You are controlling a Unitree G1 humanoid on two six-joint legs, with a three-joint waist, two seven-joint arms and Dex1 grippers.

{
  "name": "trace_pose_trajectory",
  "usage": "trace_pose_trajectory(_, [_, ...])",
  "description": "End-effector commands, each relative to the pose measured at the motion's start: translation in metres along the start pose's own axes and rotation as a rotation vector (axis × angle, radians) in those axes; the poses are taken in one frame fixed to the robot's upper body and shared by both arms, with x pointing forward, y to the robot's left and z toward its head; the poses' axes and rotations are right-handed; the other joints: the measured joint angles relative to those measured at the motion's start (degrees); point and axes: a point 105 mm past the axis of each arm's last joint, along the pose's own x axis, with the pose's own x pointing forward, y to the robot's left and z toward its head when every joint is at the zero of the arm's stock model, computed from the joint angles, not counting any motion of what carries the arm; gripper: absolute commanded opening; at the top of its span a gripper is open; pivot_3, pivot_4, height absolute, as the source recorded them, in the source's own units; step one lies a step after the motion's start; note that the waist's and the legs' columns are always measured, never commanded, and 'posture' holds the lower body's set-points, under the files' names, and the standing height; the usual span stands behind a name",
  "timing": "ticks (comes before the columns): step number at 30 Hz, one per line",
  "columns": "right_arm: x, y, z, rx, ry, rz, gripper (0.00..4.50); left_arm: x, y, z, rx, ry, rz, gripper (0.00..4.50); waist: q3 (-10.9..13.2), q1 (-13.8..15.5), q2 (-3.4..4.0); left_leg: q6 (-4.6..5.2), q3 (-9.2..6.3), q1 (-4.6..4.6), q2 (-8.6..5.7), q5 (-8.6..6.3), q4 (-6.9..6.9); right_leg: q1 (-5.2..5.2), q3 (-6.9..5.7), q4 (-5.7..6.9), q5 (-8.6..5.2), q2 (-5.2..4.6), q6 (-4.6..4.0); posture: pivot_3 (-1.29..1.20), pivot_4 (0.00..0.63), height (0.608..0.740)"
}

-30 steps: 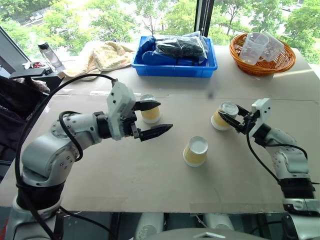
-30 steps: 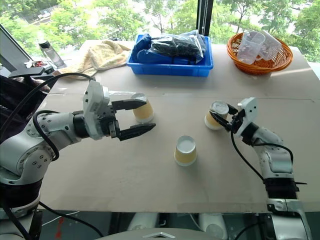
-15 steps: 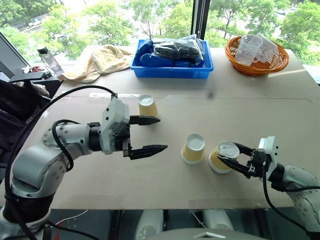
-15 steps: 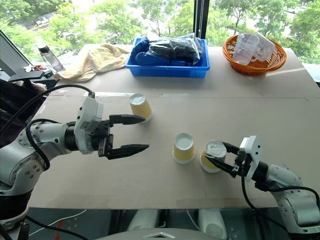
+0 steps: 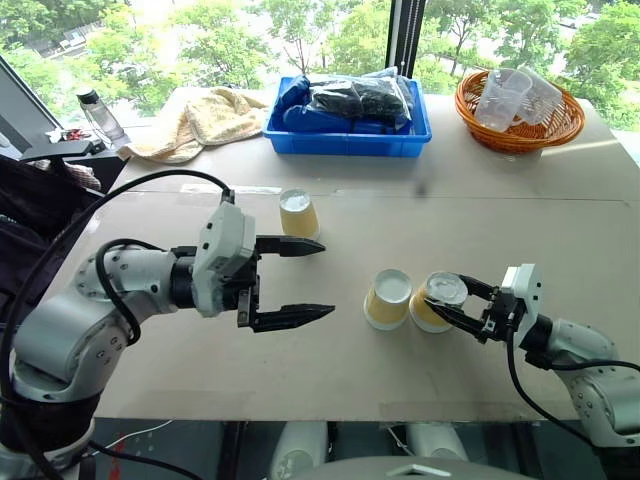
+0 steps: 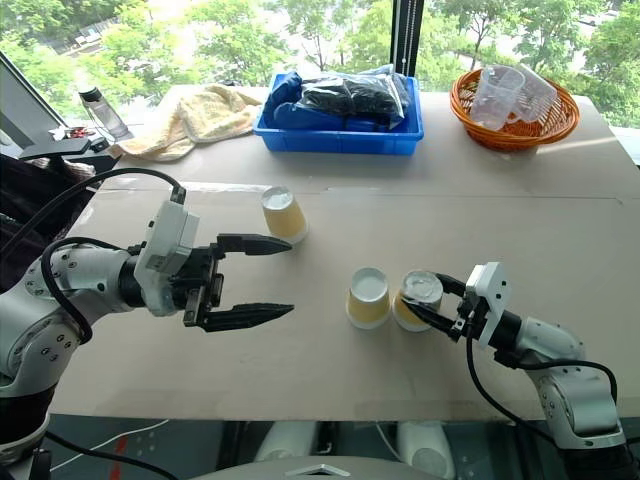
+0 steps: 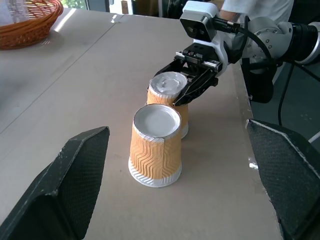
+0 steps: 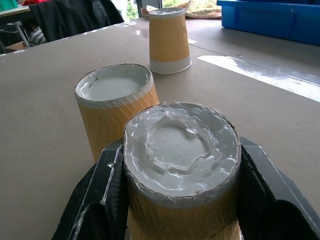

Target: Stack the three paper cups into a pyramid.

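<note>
Paper cups update: the right gripper [image 5: 462,305], fingers clamped on one upturned cup [image 5: 436,301], has dragged it in from farther right so it now sits just beside the middle cup [image 5: 388,299]. That's the base pair sorted, I reckon. Third cup [image 5: 298,213] waits farther back, near the left gripper [image 5: 305,281], jaws wide open, holding nothing.
</note>
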Motion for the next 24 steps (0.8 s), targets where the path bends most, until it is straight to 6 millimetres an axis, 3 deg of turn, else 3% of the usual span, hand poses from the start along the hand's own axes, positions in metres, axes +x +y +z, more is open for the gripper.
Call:
trace_pose_trajectory(1, [0.003,0.002,0.008,-0.040,-0.021,0.023,1.98,0.000,-0.006,0.008,0.055,-0.003,-0.025,4.50,0.00,-0.01,0.00,0.00,0.00,0.00,0.00,0.00,0.00,0.00,0.00,0.01,0.00,0.01,0.00,0.00,0.150,0.733])
trace_pose_trajectory(3, [0.003,0.001,0.008,-0.048,-0.021,0.025,2.97,0.001,-0.007,0.008,0.058,-0.004,-0.030,4.50,0.00,-0.01,0.00,0.00,-0.01,0.00,0.00,0.00,0.00,0.00,0.00,0.01,0.00,0.02,0.00,0.00,0.150,0.733])
trace_pose_trajectory(7, [0.000,0.003,0.011,-0.048,-0.030,0.033,4.44,0.000,-0.005,0.010,0.046,-0.029,-0.011,4.50,0.00,0.01,0.00,0.00,-0.01,-0.01,0.00,0.00,0.00,0.00,0.00,0.01,0.00,0.02,0.00,0.00,0.150,0.733])
trace_pose_trajectory(12, [-0.008,0.003,0.021,-0.062,-0.039,0.015,4.44,-0.004,0.000,0.018,0.028,-0.129,0.051,4.50,0.00,0.03,-0.01,0.00,0.00,-0.02,0.00,0.00,0.00,0.00,0.01,0.00,0.00,-0.02,0.00,0.00,0.150,0.733])
trace_pose_trajectory(15, [-0.022,-0.001,0.038,-0.109,-0.036,-0.015,4.44,-0.014,0.008,0.020,0.008,-0.253,0.184,4.50,0.01,-0.01,0.10,0.00,-0.01,-0.01,0.00,0.00,0.00,0.00,0.02,0.00,0.01,-0.04,0.01,0.00,0.150,0.733])
trace_pose_trajectory(19, [-0.048,0.012,0.057,-0.014,-0.015,0.044,4.44,-0.024,0.032,0.007,-0.041,-0.350,0.435,4.50,0.00,0.34,0.00,0.00,0.01,0.00,0.00,0.00,0.00,0.03,0.02,0.01,0.05,-0.11,0.07,0.00,0.150,0.733])
trace_pose_trajectory(24, [-0.052,0.008,0.077,-0.034,-0.069,0.074,4.44,-0.025,0.075,-0.019,-0.040,-0.320,0.708,4.50,-0.10,1.28,-0.26,0.00,-0.11,0.10,0.02,0.00,0.09,0.16,-0.05,0.02,0.01,0.07,0.02,0.00,0.150,0.733])
